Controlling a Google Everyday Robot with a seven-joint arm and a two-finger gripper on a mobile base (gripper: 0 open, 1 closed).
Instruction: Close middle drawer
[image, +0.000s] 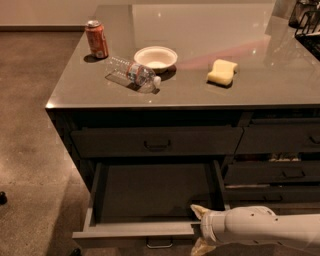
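This looks like a kitchen, or a break room, built around a grey-topped counter (270, 85). On the counter lie kitchen things: a red soda can (96, 39) near its far left corner, a plastic water bottle (132, 74) on its side, a white bowl (155, 57) just beside the bottle, and a yellow sponge (222, 72) (the dish-washing sort) further right. Under the counter's front edge are rows of dark drawers with bar handles, the middle drawer (135, 232) standing open. A speckled hard floor (30, 125) lies left of the counter. The gripper (200, 229) is below the counter, at the right end of the open drawer's front.
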